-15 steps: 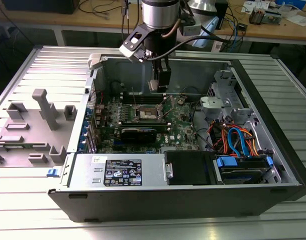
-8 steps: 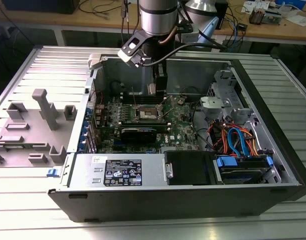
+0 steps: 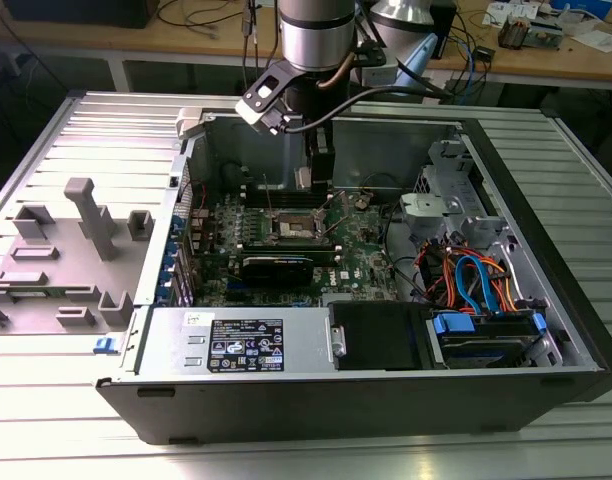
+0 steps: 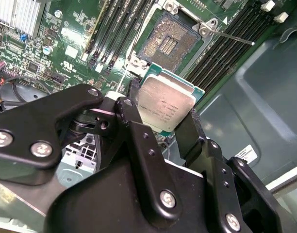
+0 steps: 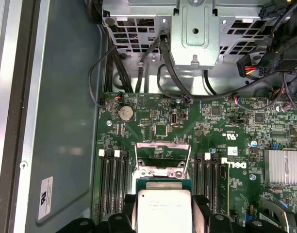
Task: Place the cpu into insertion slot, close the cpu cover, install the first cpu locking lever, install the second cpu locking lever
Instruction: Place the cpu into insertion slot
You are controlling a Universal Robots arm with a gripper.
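Dull silver-grey metal on the cpu [image 4: 165,104], matt black on the pincer [image 4: 162,114], bright metal rim at the insertion slot [image 4: 168,41], glossy green motherboard [image 5: 143,114], ribbed metal counter [image 3: 46,430].

I hold the cpu [image 4: 165,103] clamped by two opposite edges between my fingers [image 4: 188,130]. It is a small flat square with a dull silver top and a thin green rim, and its top face shows in both wrist views. It hangs clear of the slot [image 4: 167,41], not seated. In the exterior view the slot [image 3: 291,229] lies near the frame's middle, open, its dark contact field bare. The cover [image 5: 162,145], a thin silvery frame with a cut-out middle, stands raised off it.
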